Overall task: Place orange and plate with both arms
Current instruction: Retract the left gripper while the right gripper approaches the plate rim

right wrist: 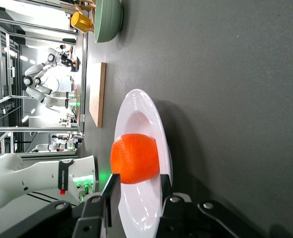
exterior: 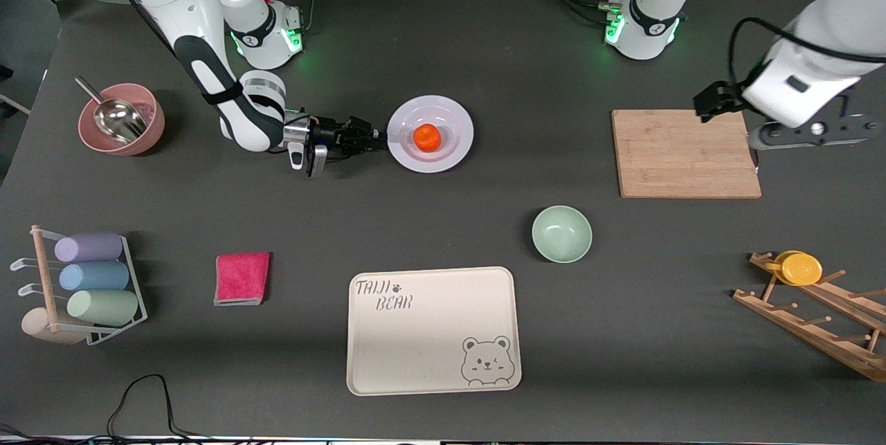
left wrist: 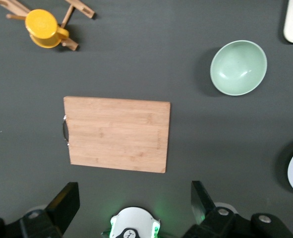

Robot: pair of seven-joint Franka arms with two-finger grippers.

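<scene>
- At the rim of the plate (exterior: 430,133), your right gripper (exterior: 377,141) lies low over the table (exterior: 443,223), its fingers (right wrist: 111,191) part open, one above and one below the white edge at the right arm's side.
- The orange (exterior: 428,138) sits in the plate's shallow centre, just beside the fingertips in the right wrist view.
- You have bare dark tabletop all round the plate; the green bowl (exterior: 561,234) and the cream bear tray (exterior: 433,331) lie nearer the front camera, well apart from it.
- Your left gripper (left wrist: 134,203) hangs high over the table edge of the wooden cutting board (exterior: 685,153), fingers spread wide and holding nothing; that arm is moving.
- The left gripper itself shows beside its wrist in the front view, and only the dark finger tips show in its own camera.
- The pink bowl (exterior: 122,118) with a metal scoop (exterior: 114,117) stands at the right arm's end, with a rack of pastel cups (exterior: 90,279) and a pink cloth (exterior: 241,278) nearer the camera.
- At the left arm's end, a yellow mug (exterior: 801,268) rests on a wooden rack (exterior: 817,313), cut off by the frame.
- Green lights glow at both bases; a lab with another robot shows in the right wrist view.
</scene>
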